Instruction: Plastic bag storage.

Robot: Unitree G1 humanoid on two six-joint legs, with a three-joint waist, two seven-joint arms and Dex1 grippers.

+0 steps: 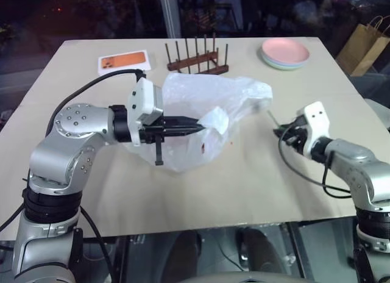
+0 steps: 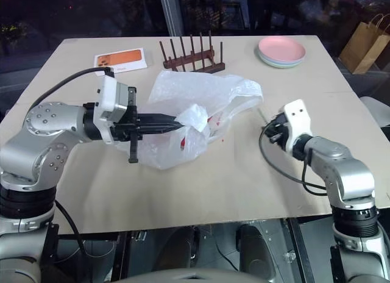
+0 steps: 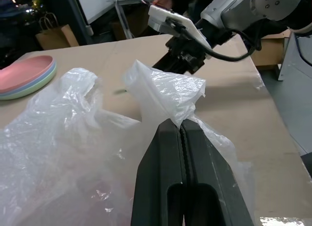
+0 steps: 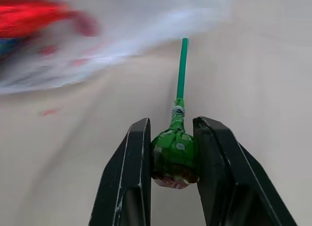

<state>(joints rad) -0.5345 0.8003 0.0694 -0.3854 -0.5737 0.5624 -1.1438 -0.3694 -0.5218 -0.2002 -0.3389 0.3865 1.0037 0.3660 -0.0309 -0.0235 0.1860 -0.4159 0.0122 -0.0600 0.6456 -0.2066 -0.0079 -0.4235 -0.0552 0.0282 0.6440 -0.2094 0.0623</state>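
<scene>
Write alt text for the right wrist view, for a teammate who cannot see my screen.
The right gripper has its two black fingers closed on the green-wrapped head of a lollipop, whose green stick points away over the beige table. Beyond it lies the blurred edge of the plastic bag, with red showing through it.
</scene>
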